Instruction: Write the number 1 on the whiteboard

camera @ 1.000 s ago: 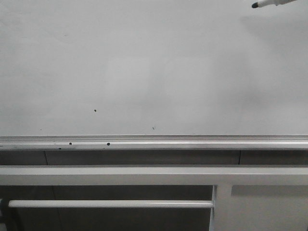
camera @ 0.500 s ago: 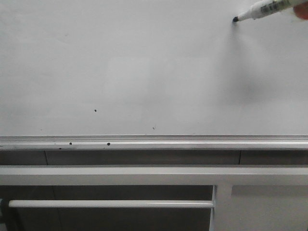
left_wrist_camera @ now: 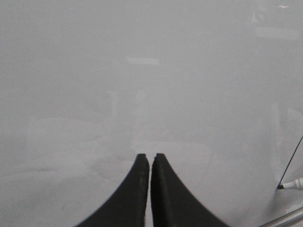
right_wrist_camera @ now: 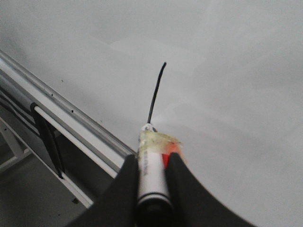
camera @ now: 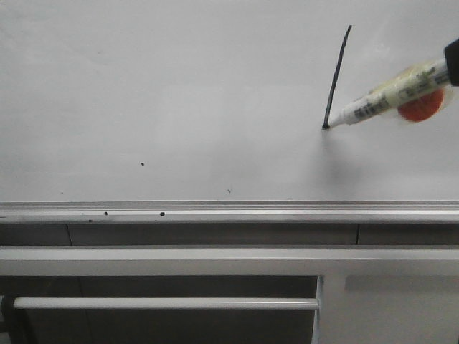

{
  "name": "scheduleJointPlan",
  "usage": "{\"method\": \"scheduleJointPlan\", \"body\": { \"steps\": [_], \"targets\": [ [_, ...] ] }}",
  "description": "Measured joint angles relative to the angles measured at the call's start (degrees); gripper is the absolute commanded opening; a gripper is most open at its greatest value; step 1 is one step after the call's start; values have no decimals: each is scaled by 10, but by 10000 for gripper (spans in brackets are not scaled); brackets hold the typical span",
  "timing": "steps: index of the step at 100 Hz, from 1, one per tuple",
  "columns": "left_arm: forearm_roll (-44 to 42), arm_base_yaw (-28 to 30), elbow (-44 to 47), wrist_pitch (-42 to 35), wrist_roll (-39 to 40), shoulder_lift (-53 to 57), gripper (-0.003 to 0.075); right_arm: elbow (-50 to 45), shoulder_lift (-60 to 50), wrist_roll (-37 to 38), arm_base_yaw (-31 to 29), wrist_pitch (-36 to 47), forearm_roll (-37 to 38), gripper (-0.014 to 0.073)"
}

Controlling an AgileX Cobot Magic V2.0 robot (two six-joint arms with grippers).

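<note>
Glossy pale grey-white, the whiteboard (camera: pixel 179 100) filled most of the front view, its surface smooth with faint soft reflections. Along its lower edge ran a silver aluminium ledge (camera: pixel 229 211), ribbed lengthwise, with two small dark holes toward its left part. Below the ledge sat a flat grey-white metal frame bar (camera: pixel 215 261), and under that a thin round white rod (camera: pixel 165 304) lying level.

On the whiteboard, well above the ledge toward the right, stood the number 1 (camera: pixel 337 75): one thin black stroke, slightly slanted and gently curved, its upper end leaning right. A marker pen (camera: pixel 387 97) touched the stroke's lower end with its dark tip. The pen's barrel was white with dark print, wrapped partway in yellowish tape, an orange-red patch showing beside it.

From the right wrist view, the right gripper (right_wrist_camera: pixel 154 163) clamped the marker pen (right_wrist_camera: pixel 152 168) between two smooth black curved fingers (right_wrist_camera: pixel 127 189), the barrel filling the narrow gap. The stroke (right_wrist_camera: pixel 156 92) ran away from the pen tip across the board, the ledge (right_wrist_camera: pixel 71 116) passing alongside.

From the left wrist view, the left gripper (left_wrist_camera: pixel 150 158) hovered over bare whiteboard (left_wrist_camera: pixel 142 71), its black tapered fingers (left_wrist_camera: pixel 135 189) pressed almost together, only a hairline slit between, nothing held. The stroke's lower part (left_wrist_camera: pixel 291 163) and the pen tip (left_wrist_camera: pixel 289 185) showed at that view's edge, well apart from the left gripper.

A few tiny dark specks (camera: pixel 142 164) dotted the board just above the ledge.
</note>
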State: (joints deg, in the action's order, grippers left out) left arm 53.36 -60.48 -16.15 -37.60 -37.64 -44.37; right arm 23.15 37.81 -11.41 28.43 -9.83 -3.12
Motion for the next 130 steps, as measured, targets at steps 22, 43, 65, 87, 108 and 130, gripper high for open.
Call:
{"method": "scheduleJointPlan", "body": {
  "steps": [22, 43, 65, 87, 108, 130],
  "targets": [
    [0, 0, 0, -2, 0, 0, -20, 0, 24, 0, 0, 0, -2, -42],
    [-7, 0, 0, 15, 0, 0, -20, 11, 7, 0, 47, -59, -72, -43],
    [-131, 0, 0, 92, 0, 0, 203, 19, -8, 0, 173, -126, -96, -42],
    [-271, 0, 0, 199, 0, 0, 417, 89, 52, 0, 167, -185, -88, -43],
    [-334, 0, 0, 230, 0, -29, 407, 168, 118, 0, 144, -219, -81, -42],
    [-361, 0, -16, 227, 0, -105, 407, 222, 171, 0, 142, -238, -79, -43]
  ]
}}
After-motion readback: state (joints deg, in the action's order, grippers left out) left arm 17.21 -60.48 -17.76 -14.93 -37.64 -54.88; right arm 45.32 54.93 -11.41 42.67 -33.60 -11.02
